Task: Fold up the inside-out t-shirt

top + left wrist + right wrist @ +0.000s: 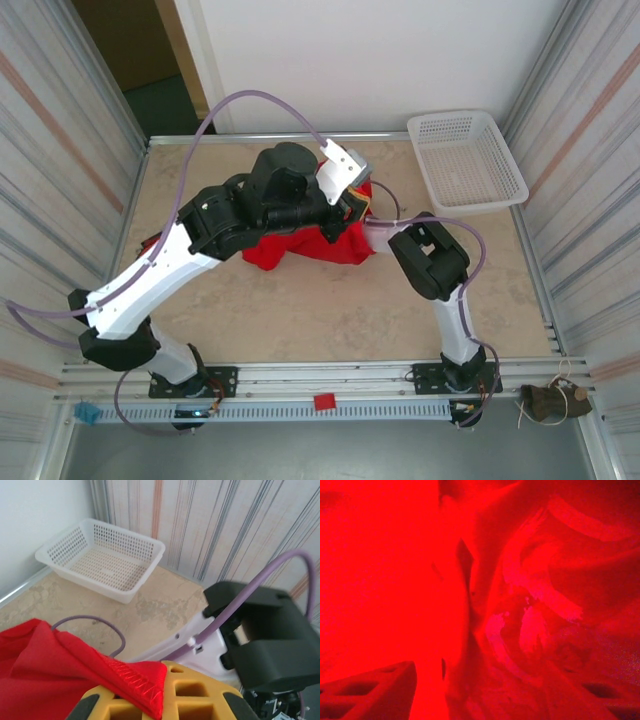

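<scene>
Red t-shirt (50,665) clamped in left hand (160,702), seen from its wrist; right hand (500,695) apart amid cloth.

The work surface is a table (300,320) with a beige, marble-patterned top and a thin metal rim. Slotted aluminium rails (330,372) run along its near edge. A plain white wall (400,60) closes the far edge. A left panel (50,160) and a right panel (590,150), both with vertical grey and reddish stripes, stand along the side edges. Beyond the far left corner, a brown door frame (185,45) borders a dark opening (155,100). Grey floor (300,455) lies below the near edge. Lighting is even and diffuse.
</scene>
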Motion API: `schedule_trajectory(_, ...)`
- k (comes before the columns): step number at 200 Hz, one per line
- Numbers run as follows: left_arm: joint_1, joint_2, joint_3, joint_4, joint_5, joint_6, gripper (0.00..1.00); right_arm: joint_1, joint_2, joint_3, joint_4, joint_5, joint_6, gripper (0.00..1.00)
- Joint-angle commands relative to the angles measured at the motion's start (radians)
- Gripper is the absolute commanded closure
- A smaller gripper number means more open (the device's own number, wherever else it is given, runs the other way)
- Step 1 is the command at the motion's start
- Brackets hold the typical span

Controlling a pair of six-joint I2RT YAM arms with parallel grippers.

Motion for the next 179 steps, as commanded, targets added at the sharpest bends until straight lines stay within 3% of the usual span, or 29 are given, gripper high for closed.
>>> schedule_trajectory(1, 0.004, 0.016, 0.109, 0.059, 0.057, 0.018, 1.00, -0.008, 0.040, 0.083, -0.141, 0.015, 0.000, 0.31)
schedule_trajectory(72, 0.014, 0.057, 0.262, 0.052, 0.094, 0.038, 1.00, -0.014, 0.161, 0.358, -0.537, 0.103, 0.034, 0.23)
schedule_trajectory(100, 0.039, 0.052, 0.262, 0.054, 0.103, 0.027, 1.00, -0.007, 0.222, 0.507, -0.756, 0.164, 0.031, 0.16)
schedule_trajectory(132, 0.056, 0.030, 0.211, 0.079, 0.102, 0.011, 1.00, -0.017, 0.330, 0.689, -1.000, 0.158, 0.047, 0.17)
schedule_trajectory(149, 0.065, 0.011, 0.170, 0.107, 0.098, -0.002, 1.00, -0.038, 0.343, 0.674, -1.021, 0.116, 0.052, 0.27)
schedule_trajectory(162, 0.077, -0.002, 0.137, 0.131, 0.098, -0.017, 1.00, -0.051, 0.331, 0.633, -0.997, 0.102, 0.042, 0.41)
schedule_trajectory(179, 0.094, -0.012, 0.113, 0.149, 0.105, -0.035, 1.00, -0.061, 0.300, 0.556, -0.934, 0.089, 0.026, 0.70)
